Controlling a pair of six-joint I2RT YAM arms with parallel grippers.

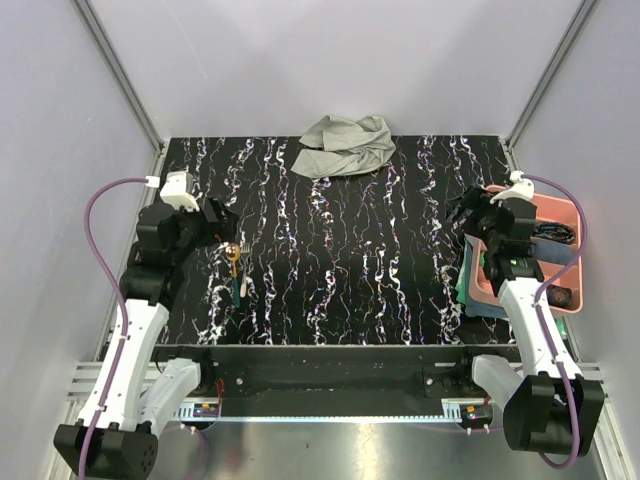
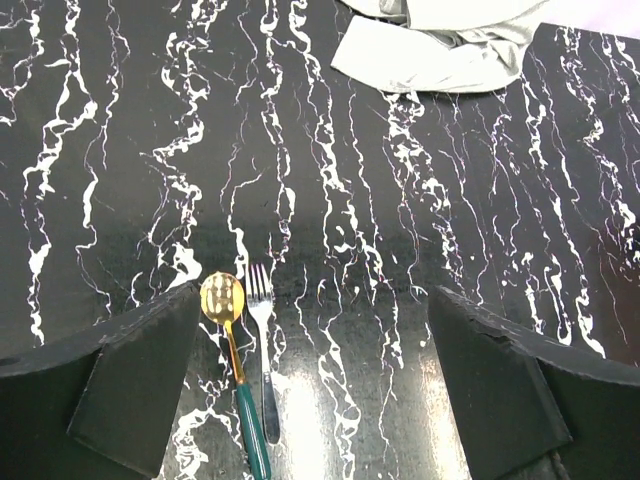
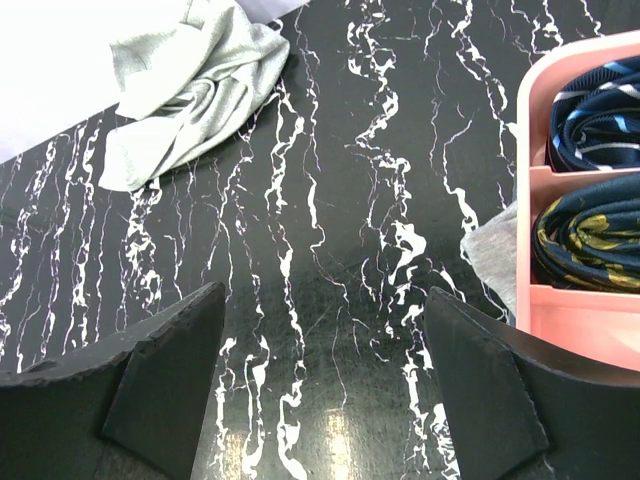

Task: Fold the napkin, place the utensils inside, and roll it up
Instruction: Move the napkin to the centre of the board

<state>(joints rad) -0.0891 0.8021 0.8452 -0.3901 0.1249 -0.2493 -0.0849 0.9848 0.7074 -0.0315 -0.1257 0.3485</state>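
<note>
Napkin [image 1: 347, 146] lies crumpled, well apart from spoon [image 2: 222, 298] and fork [image 2: 264, 350].

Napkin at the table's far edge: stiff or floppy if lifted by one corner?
Probably floppy: the napkin lies crumpled in soft folds, so it should drape. Likely light, since the cloth looks thin. Pushed, it would probably bunch rather than slide flat.

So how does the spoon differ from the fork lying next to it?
The spoon has a round, bright gold bowl; the fork has slim tines that look paler. The spoon's handle looks teal-green, the fork's silver. Both lie flat side by side on the table, heads toward its far edge.
</note>
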